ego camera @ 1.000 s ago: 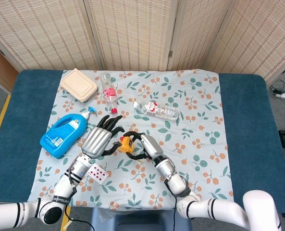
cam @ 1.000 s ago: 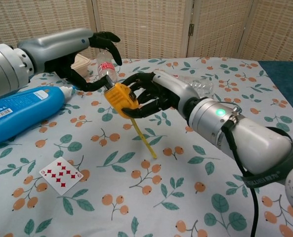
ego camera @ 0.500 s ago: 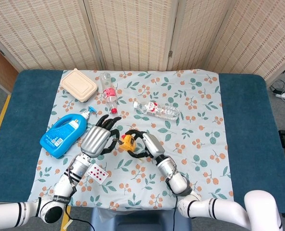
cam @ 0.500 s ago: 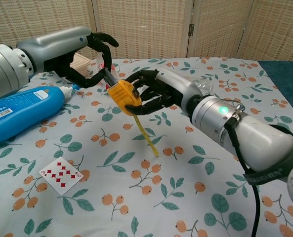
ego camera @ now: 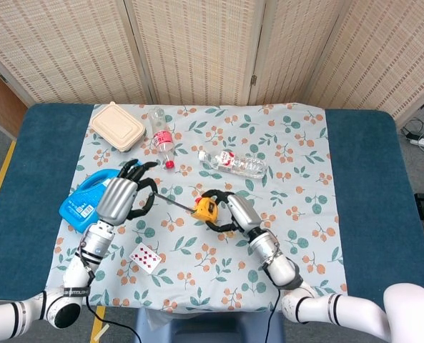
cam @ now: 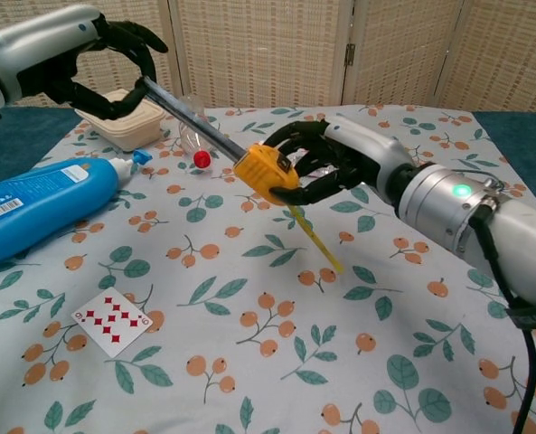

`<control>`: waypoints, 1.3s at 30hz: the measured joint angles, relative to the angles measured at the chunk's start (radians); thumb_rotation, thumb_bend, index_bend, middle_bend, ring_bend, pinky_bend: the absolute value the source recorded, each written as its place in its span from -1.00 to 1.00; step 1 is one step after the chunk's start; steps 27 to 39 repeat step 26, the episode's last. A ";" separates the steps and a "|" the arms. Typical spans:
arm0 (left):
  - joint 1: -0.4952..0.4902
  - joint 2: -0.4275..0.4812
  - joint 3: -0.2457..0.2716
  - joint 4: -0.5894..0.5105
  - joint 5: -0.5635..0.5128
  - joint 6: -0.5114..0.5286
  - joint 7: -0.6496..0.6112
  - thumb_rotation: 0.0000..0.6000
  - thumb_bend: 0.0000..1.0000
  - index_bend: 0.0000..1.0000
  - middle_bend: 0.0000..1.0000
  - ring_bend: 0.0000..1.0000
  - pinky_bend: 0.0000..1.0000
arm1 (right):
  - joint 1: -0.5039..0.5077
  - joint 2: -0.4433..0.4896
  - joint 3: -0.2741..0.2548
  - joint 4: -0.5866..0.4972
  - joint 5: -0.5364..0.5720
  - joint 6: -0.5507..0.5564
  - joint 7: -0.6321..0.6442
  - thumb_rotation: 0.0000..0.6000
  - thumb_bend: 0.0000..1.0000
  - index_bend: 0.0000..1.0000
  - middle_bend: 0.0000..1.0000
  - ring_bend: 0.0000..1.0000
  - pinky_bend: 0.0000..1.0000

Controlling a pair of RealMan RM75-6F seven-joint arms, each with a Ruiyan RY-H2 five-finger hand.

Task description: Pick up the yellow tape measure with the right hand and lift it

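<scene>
The right hand [cam: 326,167] grips the yellow tape measure [cam: 266,174] up off the cloth. The left hand [cam: 105,63] has pulled away, pinching the tape blade [cam: 191,118], which now stretches out between them. The lift looks nearly done.

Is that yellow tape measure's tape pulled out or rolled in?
Pulled out: a strip of tape runs from the yellow tape measure in the right hand to the left hand.

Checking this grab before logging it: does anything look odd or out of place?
Yes. The tape measure is held in the right hand, but its blade is pulled out, stretched to the left hand, which grips its end. A yellow strap dangles below. Two bottles lie on their sides.
</scene>
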 measured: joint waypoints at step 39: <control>0.122 0.185 -0.037 0.255 -0.022 -0.118 -0.583 1.00 0.17 0.13 -0.58 -0.54 -0.77 | -0.201 0.287 -0.160 -0.020 -0.142 0.095 0.212 1.00 -0.26 0.33 0.03 -0.15 -0.59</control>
